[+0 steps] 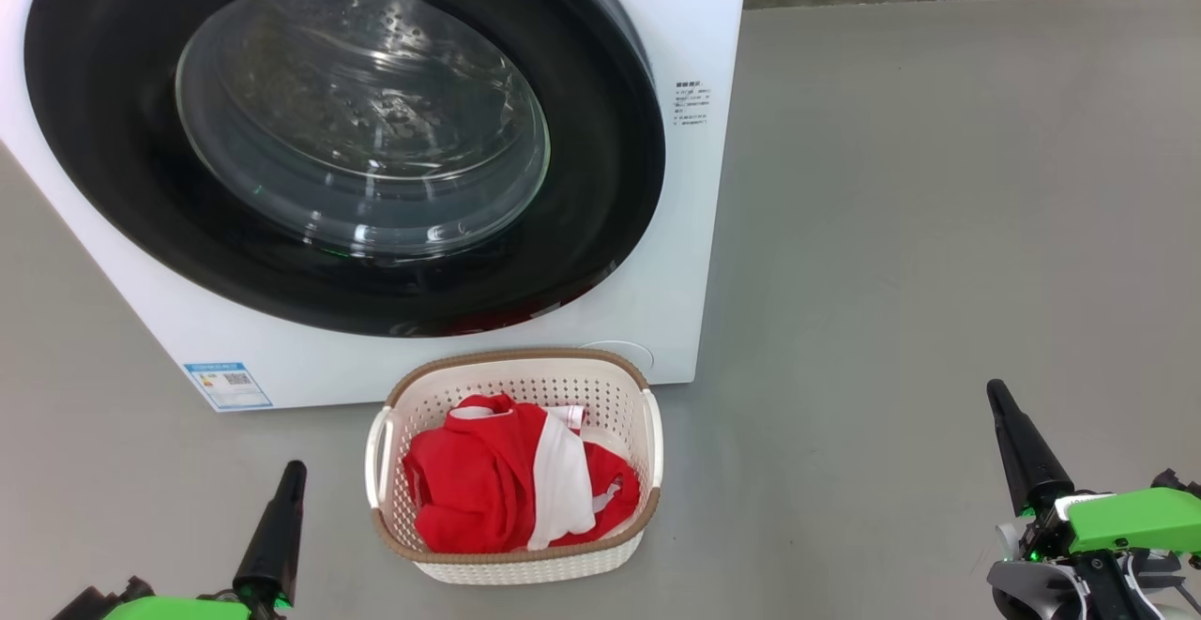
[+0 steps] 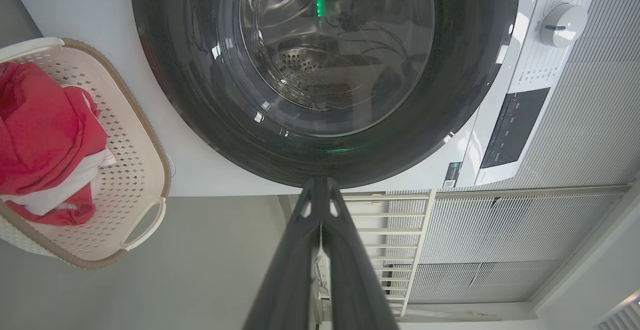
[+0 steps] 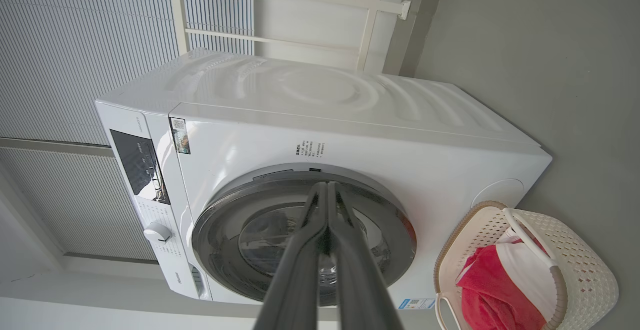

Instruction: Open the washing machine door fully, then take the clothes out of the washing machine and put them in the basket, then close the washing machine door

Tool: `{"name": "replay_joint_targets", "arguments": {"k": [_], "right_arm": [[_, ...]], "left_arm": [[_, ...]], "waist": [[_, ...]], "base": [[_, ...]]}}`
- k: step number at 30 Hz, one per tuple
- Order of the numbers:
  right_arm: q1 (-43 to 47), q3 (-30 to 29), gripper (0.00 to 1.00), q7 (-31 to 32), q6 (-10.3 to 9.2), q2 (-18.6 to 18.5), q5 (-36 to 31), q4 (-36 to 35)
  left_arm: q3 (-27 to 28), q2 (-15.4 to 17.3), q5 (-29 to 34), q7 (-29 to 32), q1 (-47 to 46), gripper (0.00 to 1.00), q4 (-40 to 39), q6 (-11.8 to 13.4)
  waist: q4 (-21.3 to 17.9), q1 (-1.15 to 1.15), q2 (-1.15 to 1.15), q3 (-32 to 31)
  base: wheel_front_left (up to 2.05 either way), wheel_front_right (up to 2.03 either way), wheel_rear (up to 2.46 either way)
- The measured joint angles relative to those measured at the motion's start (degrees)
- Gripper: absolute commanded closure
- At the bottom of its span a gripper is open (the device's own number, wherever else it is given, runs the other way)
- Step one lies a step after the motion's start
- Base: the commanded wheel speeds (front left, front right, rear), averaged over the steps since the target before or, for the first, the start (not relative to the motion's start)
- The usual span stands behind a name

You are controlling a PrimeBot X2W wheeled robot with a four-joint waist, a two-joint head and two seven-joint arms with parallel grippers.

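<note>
Seems past the final closing step, with the washing machine door (image 1: 347, 151) shut against the washing machine (image 1: 699, 38), the clothes (image 1: 488, 489) heaped in the basket (image 1: 516, 355) just near of it, left gripper (image 1: 295, 475) and right gripper (image 1: 996, 397) clenched empty, probably needing only to hold clear.

No lettering is sharp enough to read. The washer (image 1: 699, 38) bears a blue sticker (image 1: 228, 385) with a QR code, just ahead of the left gripper (image 1: 293, 475). In the right wrist view, a block of small dark print (image 3: 309, 149) sits just past the right gripper (image 3: 327, 186). In the left wrist view, the dark panel (image 2: 515, 125), right of the left gripper's tip, carries tiny pale captions.
</note>
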Motion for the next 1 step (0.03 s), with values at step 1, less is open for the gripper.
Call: {"name": "replay_joint_targets", "arguments": {"k": [1], "right_arm": [[0.0,0.0,1.00,0.0,0.00,0.0,0.0,0.0]], "left_arm": [[0.0,0.0,0.0,0.0,0.0,1.00,0.0,0.0]], "waist": [[0.0,0.00,0.00,0.0]], "base": [[0.00,0.00,0.00]]}}
